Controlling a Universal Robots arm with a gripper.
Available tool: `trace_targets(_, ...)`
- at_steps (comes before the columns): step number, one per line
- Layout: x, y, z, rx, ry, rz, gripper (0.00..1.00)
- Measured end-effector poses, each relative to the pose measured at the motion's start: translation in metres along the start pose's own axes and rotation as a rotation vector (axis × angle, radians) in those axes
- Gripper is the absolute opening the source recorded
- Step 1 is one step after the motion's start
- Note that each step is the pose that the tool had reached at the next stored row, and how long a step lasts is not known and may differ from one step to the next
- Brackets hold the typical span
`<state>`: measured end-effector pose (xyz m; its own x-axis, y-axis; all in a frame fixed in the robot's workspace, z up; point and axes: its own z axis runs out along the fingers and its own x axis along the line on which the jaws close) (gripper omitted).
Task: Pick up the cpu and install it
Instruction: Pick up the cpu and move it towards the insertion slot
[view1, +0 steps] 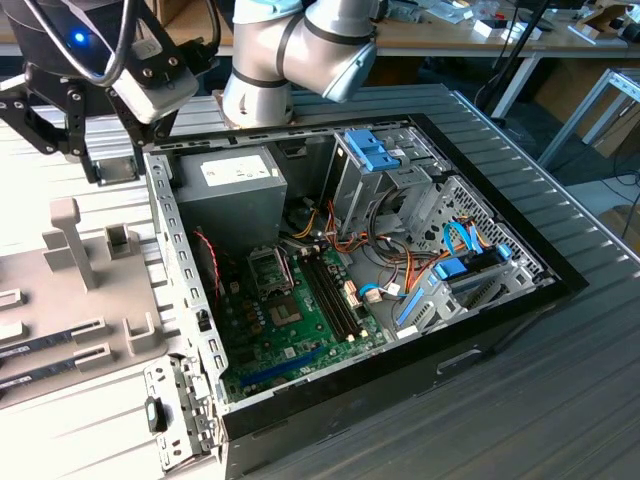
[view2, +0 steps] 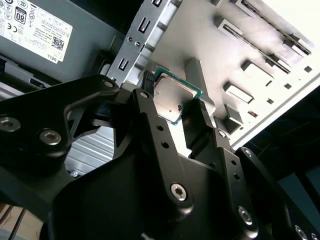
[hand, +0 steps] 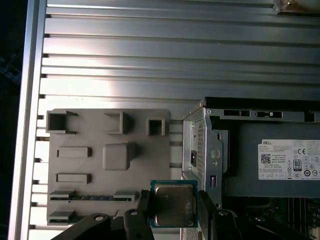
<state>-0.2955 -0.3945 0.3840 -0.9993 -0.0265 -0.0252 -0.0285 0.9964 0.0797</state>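
Now gripping the cpu (hand: 174, 204) edgewise with the tool (hand: 174, 216). Held aloft near the grey holder tray (hand: 80, 130), beside the computer case (hand: 200, 135).

A robotics lab or workshop set up for computer assembly; a grey jointed robot arm (view1: 300, 50) stands on a ribbed aluminium-profile table (view1: 560, 400); on that table lies an open desktop computer case (view1: 400, 372), side panel off, with its green motherboard (view1: 290, 340), grey power supply (view1: 235, 195) and blue drive brackets (view1: 375, 150) laid bare; beside it, on the exterior view's left, sits a pale grey fixture plate (view1: 60, 290) with moulded holders; behind, wooden workbenches (view1: 450, 38) on white metal legs carry loose clutter and cables.
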Motion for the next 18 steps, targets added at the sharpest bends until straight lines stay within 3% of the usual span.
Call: trace_targets(18,-0.029,-0.0009,0.0018,0.0,0.0,0.0,0.47)
